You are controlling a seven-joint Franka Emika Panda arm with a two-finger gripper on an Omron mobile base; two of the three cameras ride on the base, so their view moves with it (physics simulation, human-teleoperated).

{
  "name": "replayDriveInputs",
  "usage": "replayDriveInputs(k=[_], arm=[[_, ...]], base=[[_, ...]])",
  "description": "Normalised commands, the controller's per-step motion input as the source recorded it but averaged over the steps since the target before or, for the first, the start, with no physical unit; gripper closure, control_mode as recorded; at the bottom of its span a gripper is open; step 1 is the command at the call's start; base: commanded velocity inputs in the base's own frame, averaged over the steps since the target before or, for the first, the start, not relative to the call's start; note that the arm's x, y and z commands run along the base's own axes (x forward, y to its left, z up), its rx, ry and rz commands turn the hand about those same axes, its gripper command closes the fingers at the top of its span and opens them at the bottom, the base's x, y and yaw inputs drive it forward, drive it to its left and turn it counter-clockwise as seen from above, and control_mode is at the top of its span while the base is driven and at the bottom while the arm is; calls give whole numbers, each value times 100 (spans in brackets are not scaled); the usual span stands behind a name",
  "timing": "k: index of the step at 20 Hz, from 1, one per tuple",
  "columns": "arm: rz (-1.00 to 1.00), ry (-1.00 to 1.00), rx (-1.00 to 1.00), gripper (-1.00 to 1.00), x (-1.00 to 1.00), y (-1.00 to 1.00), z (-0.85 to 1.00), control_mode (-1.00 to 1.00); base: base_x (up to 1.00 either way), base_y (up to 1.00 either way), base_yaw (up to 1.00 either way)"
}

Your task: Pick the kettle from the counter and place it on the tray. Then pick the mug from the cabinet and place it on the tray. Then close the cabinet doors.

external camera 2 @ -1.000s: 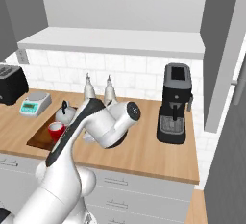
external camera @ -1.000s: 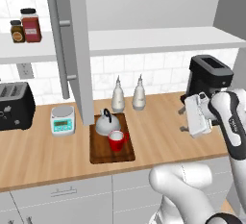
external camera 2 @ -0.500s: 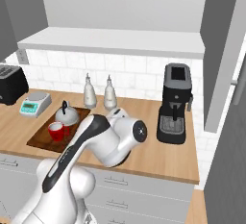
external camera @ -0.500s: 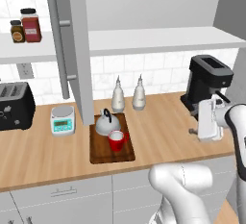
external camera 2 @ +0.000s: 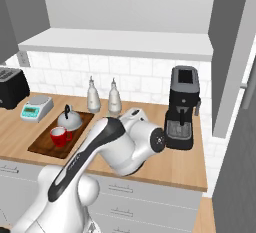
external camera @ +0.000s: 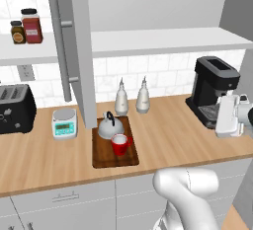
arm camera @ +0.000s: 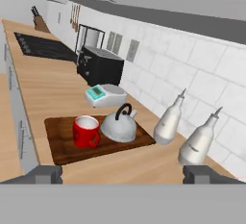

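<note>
Wooden counter [external camera: 178,135] bearing tray [external camera: 101,157]

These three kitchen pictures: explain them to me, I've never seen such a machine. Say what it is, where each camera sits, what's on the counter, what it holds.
It is a white robot arm on a driving base. Two cameras ride behind it, left and right; the third looks along its gripper, which is open and holds nothing. On the wooden counter lies a dark tray carrying a silver kettle and a red mug. Nearby stand two white bottles, a small scale, a black toaster and a coffee machine. A cabinet door above stands open.
</note>
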Motion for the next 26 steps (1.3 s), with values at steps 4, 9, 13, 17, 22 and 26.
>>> replayDriveInputs(k=[4, 9, 13, 17, 22, 26], arm=[[0, -5, 3, -100, -1, -72, 33, -100], [-1, -17, 12, -100, -16, -81, 15, -100], [-8, -34, 24, -100, -42, -57, -2, -100], [-10, -29, 14, -100, -25, -38, 17, -100], [-14, -8, 4, -100, -15, -49, 24, -100], [-16, 0, 3, -100, -1, -59, 6, -100]], base=[[0, 0, 0], [0, 0, 0], [0, 0, 0], [0, 0, 0], [0, 0, 0], [0, 0, 0]])
